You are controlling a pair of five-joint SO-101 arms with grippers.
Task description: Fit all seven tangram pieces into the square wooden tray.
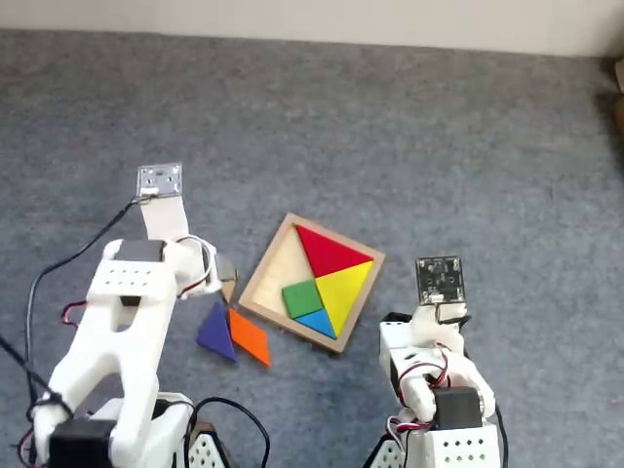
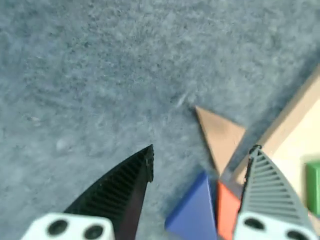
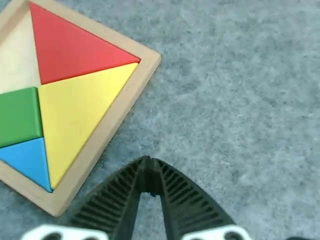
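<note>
The square wooden tray lies turned on its corner mid-table. In it sit a red triangle, a yellow triangle, a green square and a light blue triangle. Outside its left edge lie a dark blue triangle, an orange parallelogram and a tan triangle. My left gripper is open just above the tan triangle, one finger on either side, with the blue piece and orange piece beneath it. My right gripper is shut and empty, near the tray's rim beside the yellow triangle.
Grey carpet covers the whole table. The tray's upper-left part is bare wood. Both arm bases stand at the near edge, the left arm and the right arm. Open carpet stretches behind and to the right of the tray.
</note>
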